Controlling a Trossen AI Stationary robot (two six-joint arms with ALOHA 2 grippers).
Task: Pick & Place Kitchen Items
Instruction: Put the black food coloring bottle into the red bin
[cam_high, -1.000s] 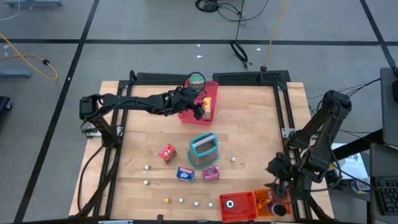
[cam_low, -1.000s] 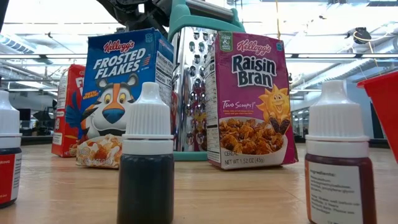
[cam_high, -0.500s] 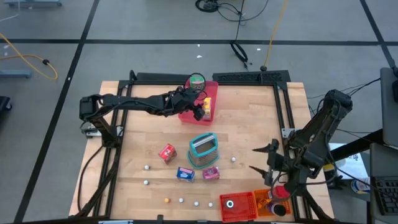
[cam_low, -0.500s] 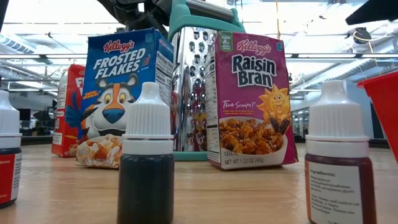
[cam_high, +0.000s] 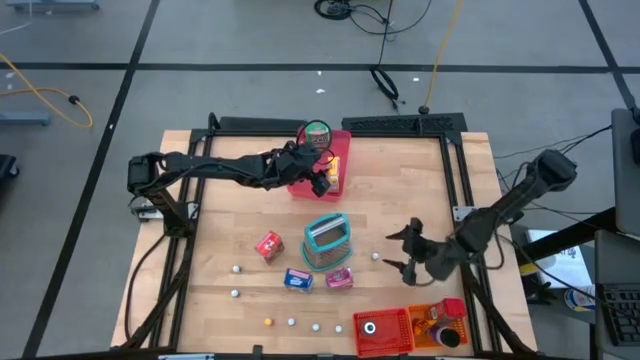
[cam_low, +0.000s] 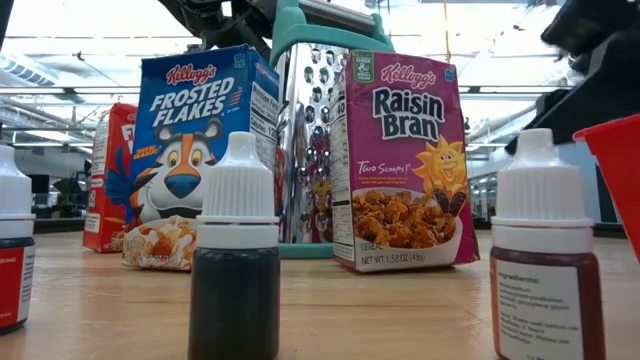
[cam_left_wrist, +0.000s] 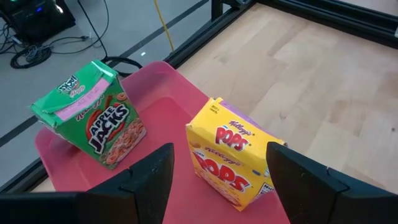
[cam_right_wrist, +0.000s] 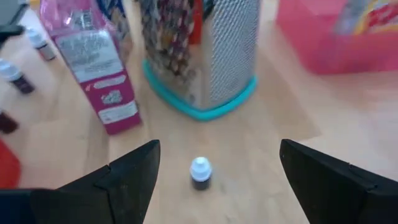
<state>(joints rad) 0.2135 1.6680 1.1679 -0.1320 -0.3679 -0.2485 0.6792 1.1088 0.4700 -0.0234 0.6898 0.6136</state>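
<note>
Right arm: since a second ago it has swung out from beside the red square bin (cam_high: 383, 332) at the table's near right corner toward the middle of the wooden table (cam_high: 400, 190).
Right gripper (cam_high: 403, 253): fingers spread wide and holding nothing; it hovers just beside a small white-capped dark dropper bottle (cam_right_wrist: 200, 172), which stands between the fingers in the right wrist view.
Meaning for the task: this looks like an approach to pick up that bottle; no contact is made yet, so the grasp is still to come.
Left gripper (cam_left_wrist: 217, 180): parted fairly wide and empty, hanging over the flat pink rectangular tray (cam_left_wrist: 165, 106) at the far side of the table; this arm has not moved over the last second.
On the tray: a yellow Pops cereal box (cam_left_wrist: 231, 152) directly ahead of the left fingers and a green Apple Jacks box (cam_left_wrist: 90, 113) beside it, both already placed.
Still on the table: a pink Raisin Bran box (cam_low: 398, 165), a blue Frosted Flakes box (cam_low: 200, 150) and a red packet (cam_high: 268, 245), grouped around a teal-framed metal grater (cam_high: 327, 240).
Near edge: several small white-capped bottles (cam_low: 235, 250) stand apart along the front.
Progress: early to middling, with most items not yet moved.
</note>
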